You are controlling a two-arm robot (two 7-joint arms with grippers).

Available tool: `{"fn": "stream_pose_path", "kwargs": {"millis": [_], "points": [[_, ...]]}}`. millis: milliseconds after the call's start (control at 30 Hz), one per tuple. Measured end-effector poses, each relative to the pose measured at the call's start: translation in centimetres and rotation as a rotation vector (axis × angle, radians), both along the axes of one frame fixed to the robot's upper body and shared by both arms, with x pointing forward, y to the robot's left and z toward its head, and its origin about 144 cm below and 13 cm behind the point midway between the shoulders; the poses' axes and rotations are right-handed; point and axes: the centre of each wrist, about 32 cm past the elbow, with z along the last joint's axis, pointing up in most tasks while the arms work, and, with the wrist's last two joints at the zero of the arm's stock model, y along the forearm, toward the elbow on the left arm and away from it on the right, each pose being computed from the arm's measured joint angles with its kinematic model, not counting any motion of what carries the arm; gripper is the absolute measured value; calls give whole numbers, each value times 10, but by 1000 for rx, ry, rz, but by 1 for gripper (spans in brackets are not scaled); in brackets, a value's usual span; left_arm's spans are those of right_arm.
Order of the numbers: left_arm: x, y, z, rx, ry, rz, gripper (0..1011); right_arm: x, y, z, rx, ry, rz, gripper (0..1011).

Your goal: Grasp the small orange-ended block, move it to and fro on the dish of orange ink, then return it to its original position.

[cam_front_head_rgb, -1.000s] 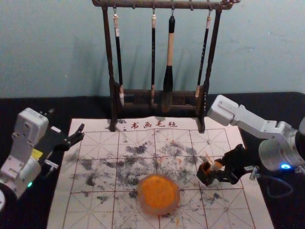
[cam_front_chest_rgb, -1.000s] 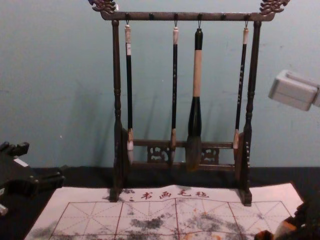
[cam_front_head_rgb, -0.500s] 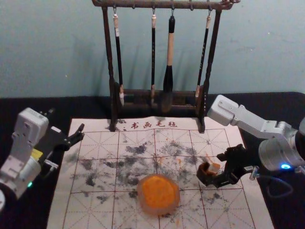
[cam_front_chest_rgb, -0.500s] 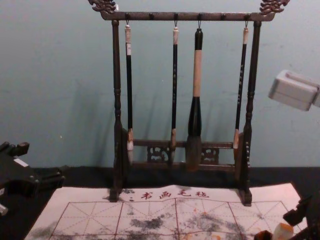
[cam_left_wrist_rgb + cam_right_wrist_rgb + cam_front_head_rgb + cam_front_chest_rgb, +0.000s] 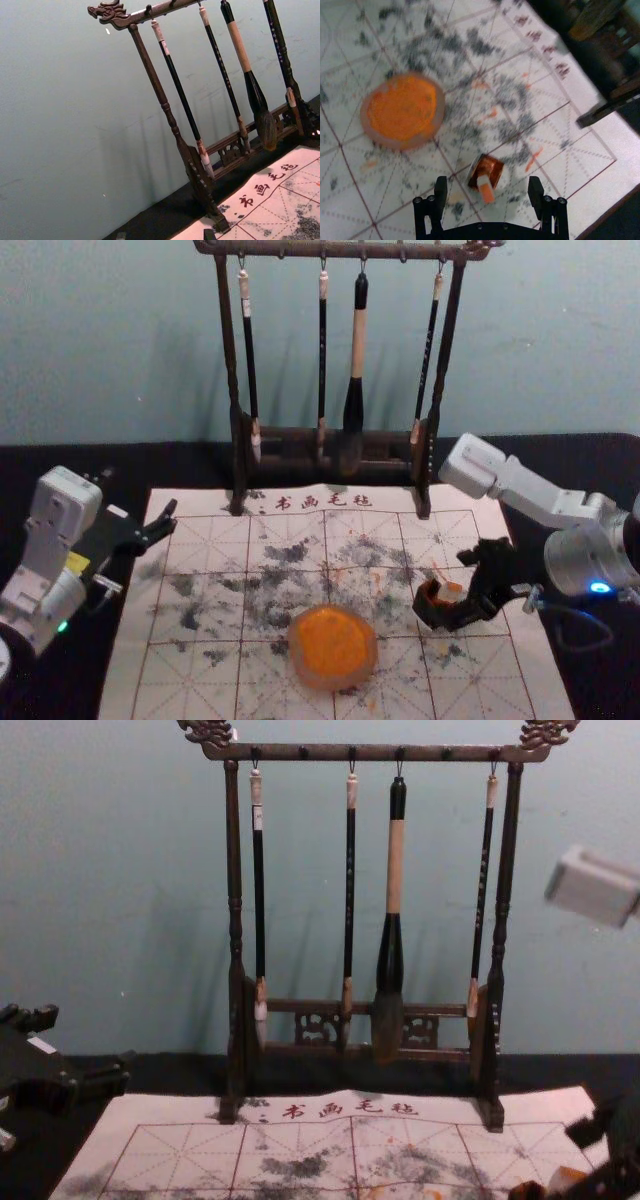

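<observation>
The right gripper (image 5: pixel 487 184), its fingers spread wider than a second ago, holds nothing and straddles the small block (image 5: pixel 486 189), which rests at the brown holder (image 5: pixel 491 168) near the ink dish (image 5: pixel 440 111), suggesting a completed return; the left gripper (image 5: pixel 88 1045) idles at left.

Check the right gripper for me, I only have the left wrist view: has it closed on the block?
Observer: No. The right gripper is open, with a gap on either side of the block.
Operator: Is the block standing free?
Observer: Doesn't look it: in the right wrist view one end overlaps the brown holder.
Operator: Which side is the dish?
Observer: On the robot's left of the block; the head view shows the dish there.
</observation>
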Motion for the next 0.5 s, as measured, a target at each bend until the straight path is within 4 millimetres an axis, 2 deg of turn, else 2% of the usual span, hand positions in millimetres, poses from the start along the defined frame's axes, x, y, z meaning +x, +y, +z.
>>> {"fn": "stream_pose_path", "kwargs": {"millis": [133, 333, 400, 500], "points": [[0, 0, 0, 0, 0, 0, 1001, -3, -5, 1, 71, -47, -42, 1000], [0, 0, 0, 0, 0, 0, 1001, -15, -11, -2, 178, -223, -202, 1000], [0, 0, 0, 0, 0, 0, 1001, -19, -12, -6, 201, -280, -250, 1000], [0, 0, 0, 0, 0, 0, 1001, -32, -17, -25, 242, -444, -386, 1000]]}}
